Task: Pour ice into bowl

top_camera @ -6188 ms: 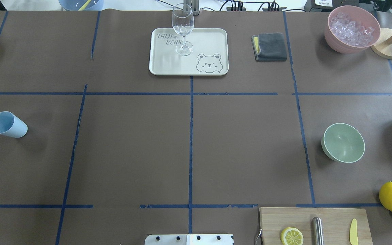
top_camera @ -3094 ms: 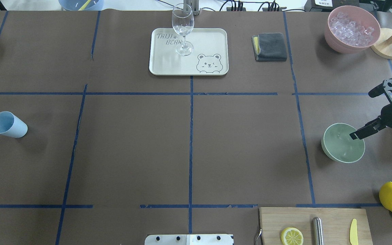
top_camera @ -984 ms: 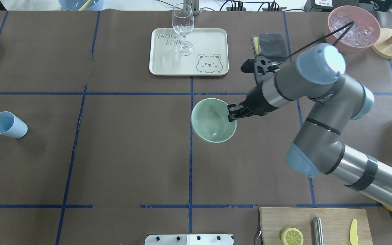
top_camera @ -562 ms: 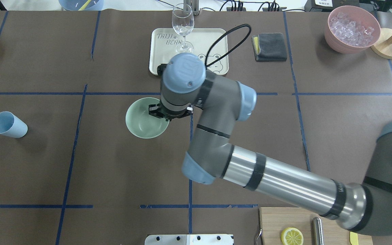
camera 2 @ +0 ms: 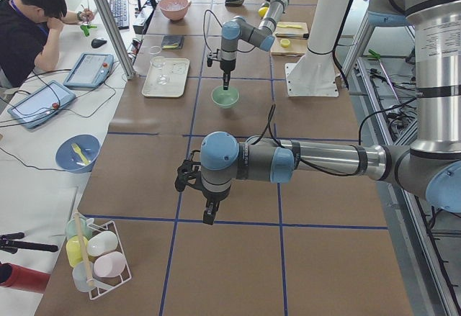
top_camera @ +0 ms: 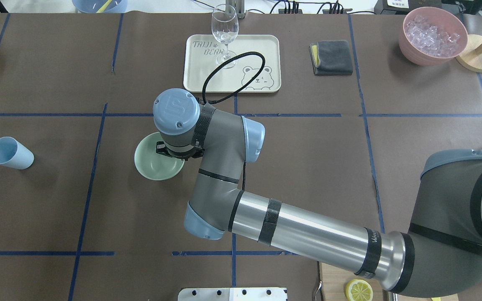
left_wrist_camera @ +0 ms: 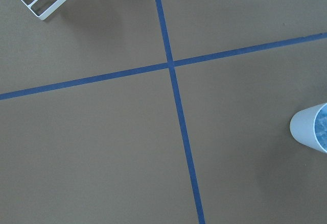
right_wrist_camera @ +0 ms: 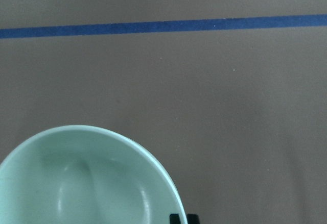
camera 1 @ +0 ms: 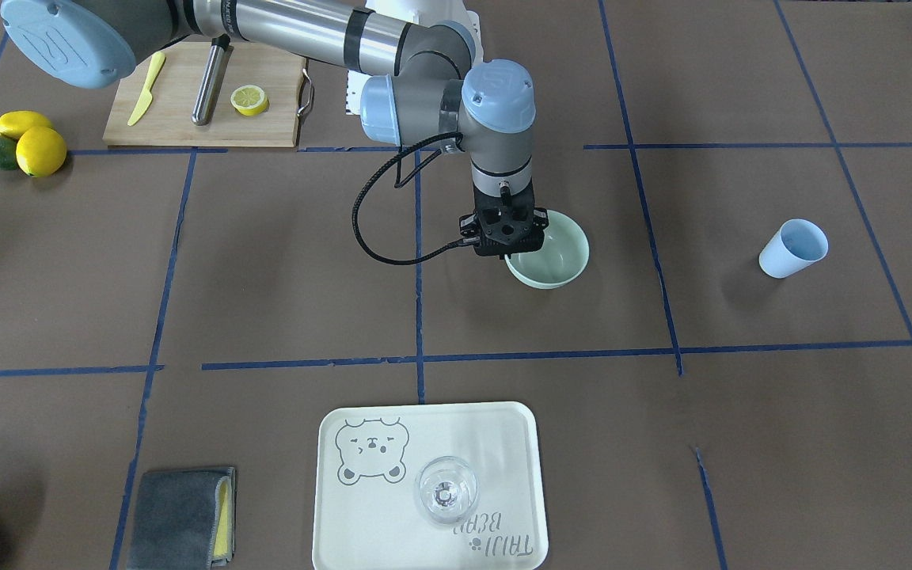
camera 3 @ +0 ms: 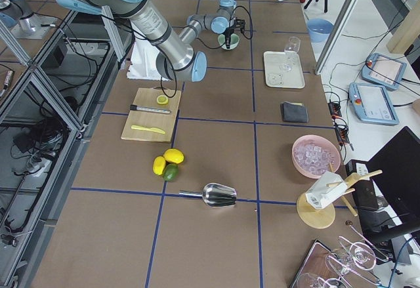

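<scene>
The pale mint-green bowl (top_camera: 153, 167) is left of the table's middle line and looks empty in the right wrist view (right_wrist_camera: 76, 183). My right gripper (camera 1: 507, 247) is shut on the bowl's near rim (camera 1: 559, 253); I cannot tell whether the bowl rests on the table or hangs just above it. The ice (top_camera: 432, 35) lies heaped in the pink container (top_camera: 412, 54) at the far right back. My left gripper (camera 2: 207, 219) shows only in the exterior left view, pointing down over bare table; I cannot tell if it is open or shut.
A blue cup (top_camera: 10, 153) stands upright at the far left. A cream tray (top_camera: 262, 46) with a wine glass (top_camera: 224, 33) is at the back middle, a grey cloth (top_camera: 332, 57) beside it. A cutting board (camera 1: 203, 119), lemons (camera 1: 28, 142) and a metal scoop (camera 3: 216, 195) are near the right.
My right arm came in from the right, took the bowl by its rim and carried it left across the middle line. In the last half second it moved a little further left.
</scene>
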